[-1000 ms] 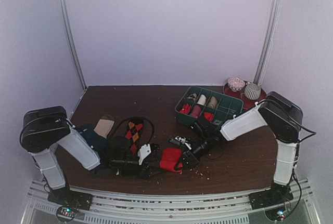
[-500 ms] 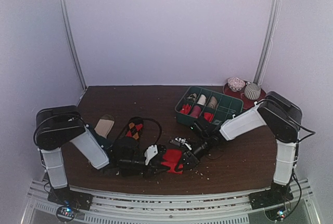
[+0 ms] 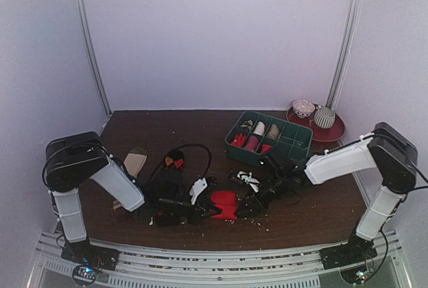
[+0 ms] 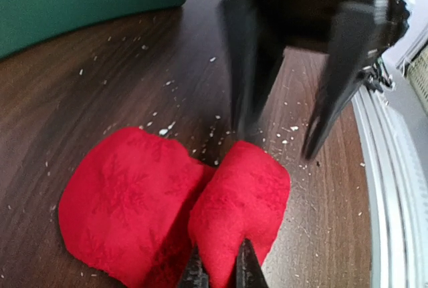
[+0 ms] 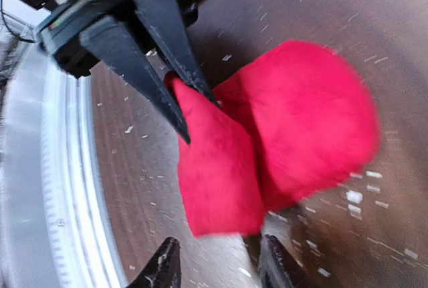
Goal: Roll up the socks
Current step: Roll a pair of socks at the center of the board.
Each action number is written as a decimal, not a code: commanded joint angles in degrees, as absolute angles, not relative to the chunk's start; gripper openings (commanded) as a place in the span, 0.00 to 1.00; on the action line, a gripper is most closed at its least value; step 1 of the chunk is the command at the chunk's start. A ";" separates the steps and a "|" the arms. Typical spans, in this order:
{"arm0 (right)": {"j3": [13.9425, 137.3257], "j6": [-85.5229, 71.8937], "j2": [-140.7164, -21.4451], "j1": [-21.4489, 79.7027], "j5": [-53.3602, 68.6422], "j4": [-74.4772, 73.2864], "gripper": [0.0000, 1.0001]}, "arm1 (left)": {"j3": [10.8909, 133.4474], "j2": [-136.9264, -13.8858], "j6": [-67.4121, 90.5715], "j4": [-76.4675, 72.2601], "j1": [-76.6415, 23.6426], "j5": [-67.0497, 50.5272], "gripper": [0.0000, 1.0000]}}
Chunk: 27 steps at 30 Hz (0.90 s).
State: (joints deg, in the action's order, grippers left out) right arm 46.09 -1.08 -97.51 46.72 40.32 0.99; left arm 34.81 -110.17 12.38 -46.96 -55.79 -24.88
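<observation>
**Obscured or unclear.** The argyle sock [image 3: 175, 162] is largely covered by the left arm [image 3: 117, 184]. In the top view only a dark heap with a small red-and-orange patch shows, and its shape cannot be made out. The cuff of the red sock [image 4: 167, 201] shows in no view. Both wrist views are motion-blurred, the right one more so. The left tool [image 4: 221, 276] is cut off by the lower edge of its own view, with only the fingertips showing. From above, both tools are dark against the dark tabletop [image 3: 200, 124], and their jaws cannot be read there.

**Findings.** The red sock lies on the tabletop near the front edge, between the two tools, folded into two lobes. The left tool is pressed together on the edge of one lobe, with red fabric pinched between its fingertips. The right wrist view shows both of its fingers meeting at that corner. The right tool [image 5: 219, 269] stands spread, with bare tabletop between its fingers, holding nothing. In the left wrist view one of its fingertips appears to touch the sock's far edge, though blur leaves that uncertain.

**Changes.** A second ago the right tool was on the red sock and the left tool stood back from it, further left. Since then the left tool has moved in onto the sock, and the right tool has drawn back rightwards, its arm swung outward. The sock now lies flatter. Less of the argyle pattern shows than before. The tray [image 3: 267, 137] is unmoved.
</observation>
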 commanded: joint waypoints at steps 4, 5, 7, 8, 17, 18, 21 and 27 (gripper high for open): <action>33.48 12.51 -80.86 55.48 13.54 17.45 0.51 | 35.56 -116.96 24.81 -24.89 -50.65 -32.18 0.00; 32.89 14.12 -80.57 57.00 11.58 18.36 0.52 | 35.82 -117.59 25.21 -24.34 -50.63 -32.52 0.00; 32.75 16.55 -81.48 59.58 7.91 19.48 0.52 | 36.47 -118.74 25.52 -23.07 -50.58 -32.87 0.00; 32.94 17.52 -82.42 60.57 6.68 19.89 0.53 | 36.78 -119.20 25.61 -22.63 -50.54 -32.97 0.00; 37.07 22.32 -92.86 63.57 2.39 22.73 0.54 | 37.11 -120.23 25.45 -20.72 -50.58 -34.14 0.00; 37.33 22.47 -93.63 63.67 2.64 22.97 0.54 | 37.02 -120.19 25.55 -20.81 -50.54 -34.27 0.00; 37.60 22.39 -95.60 63.75 2.58 23.94 0.54 | 36.83 -120.37 25.58 -21.17 -50.54 -34.77 0.00; 37.80 21.47 -99.37 63.77 2.01 25.32 0.37 | 37.18 -120.94 24.87 -21.78 -50.54 -37.82 0.00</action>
